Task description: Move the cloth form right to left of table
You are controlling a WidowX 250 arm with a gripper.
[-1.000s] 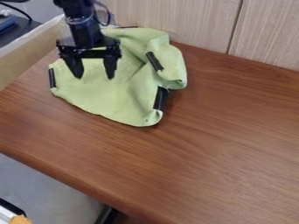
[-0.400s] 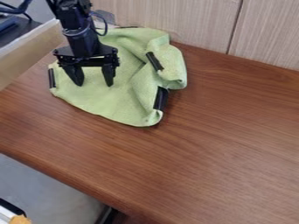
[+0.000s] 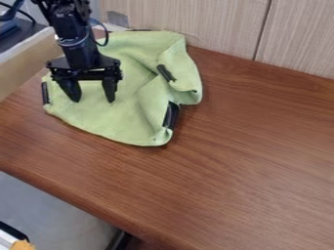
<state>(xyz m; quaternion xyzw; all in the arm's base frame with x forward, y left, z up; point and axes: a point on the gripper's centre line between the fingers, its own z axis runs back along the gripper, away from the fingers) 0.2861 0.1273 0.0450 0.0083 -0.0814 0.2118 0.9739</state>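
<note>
Where cloth (image 3: 134, 114) lies, claw (image 3: 93, 101) spread wide, touching it

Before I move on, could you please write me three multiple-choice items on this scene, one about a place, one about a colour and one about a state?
1. Where is the cloth on the table, as the camera sees it?
A) At the near right corner
B) Toward the upper left, near the wall panel
C) At the far right end

2. What is the main colour of the cloth?
A) Red
B) Dark blue
C) Light green

3. How are the fingers of the gripper?
A) Spread apart
B) Pressed tightly together
C) Closed around a cup

Answers:
1: B, as the cloth lies in the upper left of the view, with the panel behind it.
2: C, as its fabric is light green, with black strips at its edges.
3: A, as a wide gap shows between the two fingertips.
</note>
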